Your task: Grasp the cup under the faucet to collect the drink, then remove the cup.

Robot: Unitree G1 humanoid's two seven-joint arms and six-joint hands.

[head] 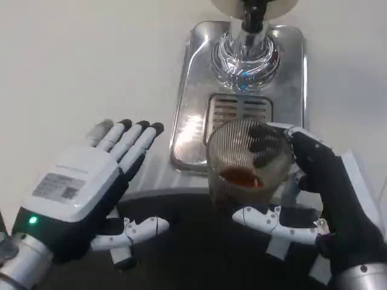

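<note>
White tabletop [78, 60] spreads bare to my left, giving room beside the shiny steel drip tray [193, 90] with its slotted grate [240, 109]. My right hand [314, 193] wraps the ribbed clear cup [245, 160], fingers clamped around it; reddish drink seems to sit low inside. It is held before the chrome faucet [246, 54]. My left hand [91, 187] hovers flat, fingers apart.

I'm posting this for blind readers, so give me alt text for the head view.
The right hand holds a clear ribbed cup with a little reddish-brown drink in it, over the front edge of a metal drip tray. The left hand hovers open above the white table, and a chrome faucet stands behind.
</note>
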